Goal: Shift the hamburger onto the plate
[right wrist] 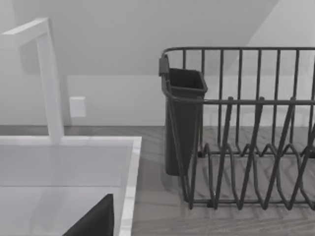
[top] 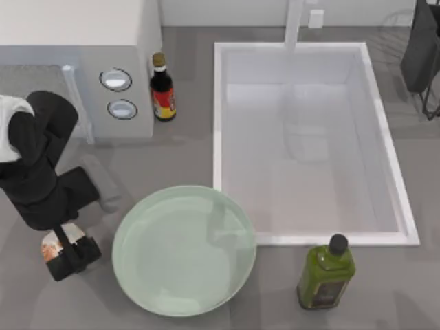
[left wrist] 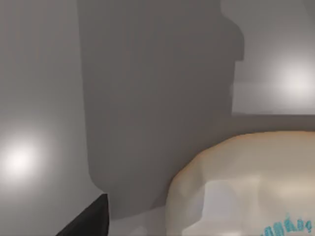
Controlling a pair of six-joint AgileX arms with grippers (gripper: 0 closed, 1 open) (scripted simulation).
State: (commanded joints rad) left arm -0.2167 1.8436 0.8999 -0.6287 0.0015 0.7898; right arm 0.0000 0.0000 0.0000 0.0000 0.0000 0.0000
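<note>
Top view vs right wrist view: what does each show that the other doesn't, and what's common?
Top view alone: the large round pale mint-green plate, the small cream-white hamburger with orange patches at the left gripper beside the plate, a dark sauce bottle with a red label, a squat green oil bottle.

Right wrist view alone: the black wire dish rack in large part, with its dark cutlery cup.

Shared: the white rectangular sink basin, its white faucet, the grey counter.
</note>
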